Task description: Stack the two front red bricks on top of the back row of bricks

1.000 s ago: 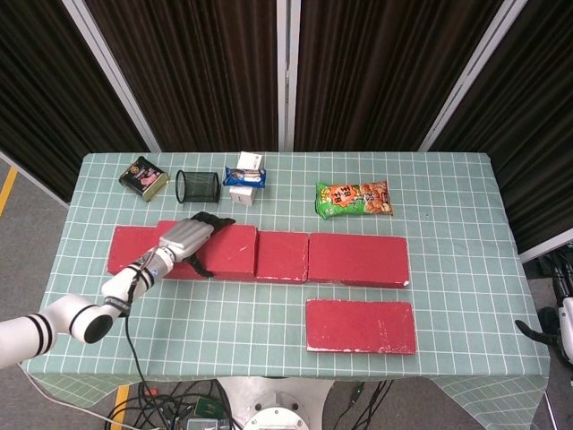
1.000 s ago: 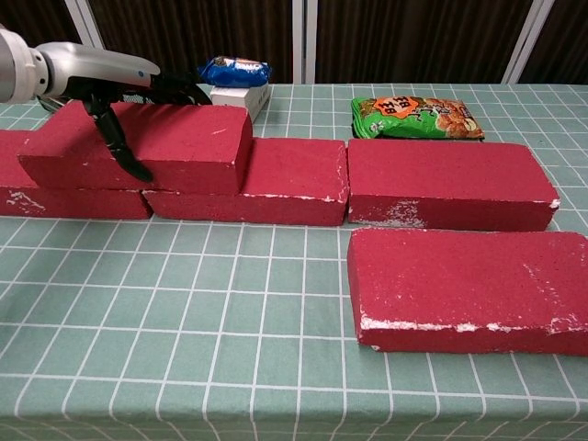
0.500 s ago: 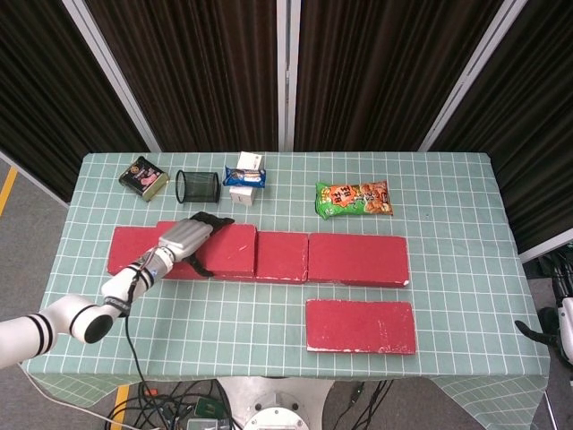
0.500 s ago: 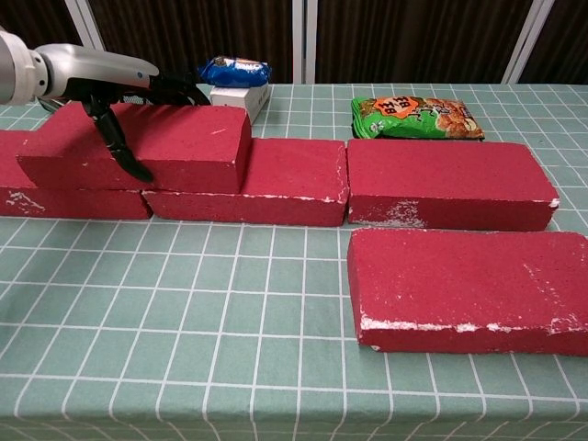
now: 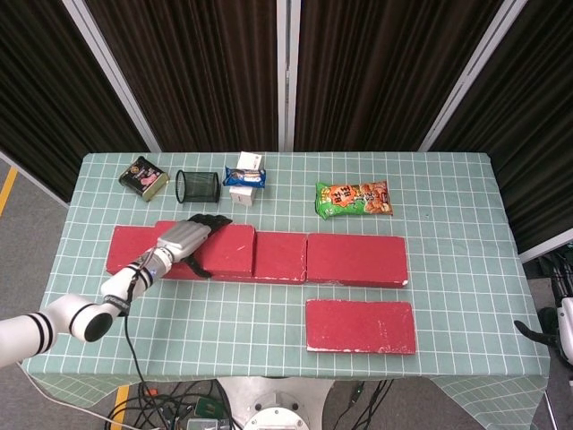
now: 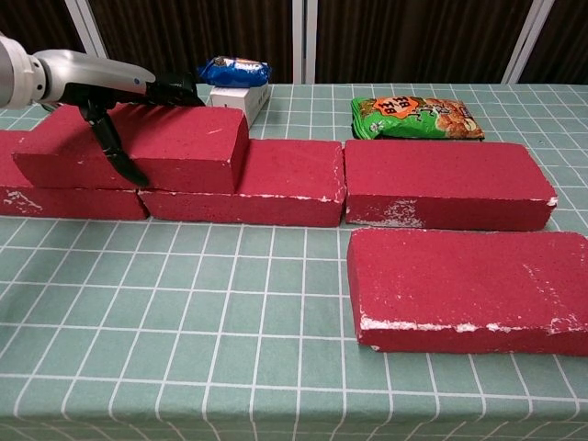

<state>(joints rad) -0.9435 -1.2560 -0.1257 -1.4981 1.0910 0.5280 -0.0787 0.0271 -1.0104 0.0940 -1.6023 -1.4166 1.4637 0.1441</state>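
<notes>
- Since the earlier frames, the stacked brick [image 6: 133,147] under my left hand [image 5: 183,237] has shifted slightly to the left along the back row [image 6: 441,184], and in the chest view its near face sits a little lower and more level; the shift is small
- The back-row bricks have also shifted slightly left; everything else matches the earlier frames: the front brick [image 5: 361,326], the snack bag [image 5: 354,198] and the items at the far edge show no displacement
- Left hand state: fingers wrapped over the stacked brick, with the thumb [image 6: 115,152] down the near face and the other fingers reaching across the top toward the far edge. I judge this a release of the brick, not a grip
- Right hand [image 5: 543,332]: only a dark part shows at the right border of the head view, off the table [image 5: 448,269]; I cannot tell whether it is spread or closed
- Progress: one front brick is done in placement terms. It rests on top of the left end of the back row, straddling the two lower bricks there
- Remaining, step one: finish releasing the stacked brick and confirm it sits flat
- Remaining, step two: the second front brick lies flat on the table, just in front of the right-hand brick of the back row, apart from it and untouched. It has yet to be lifted onto the row
- Estimate: roughly half of the task is complete
</notes>
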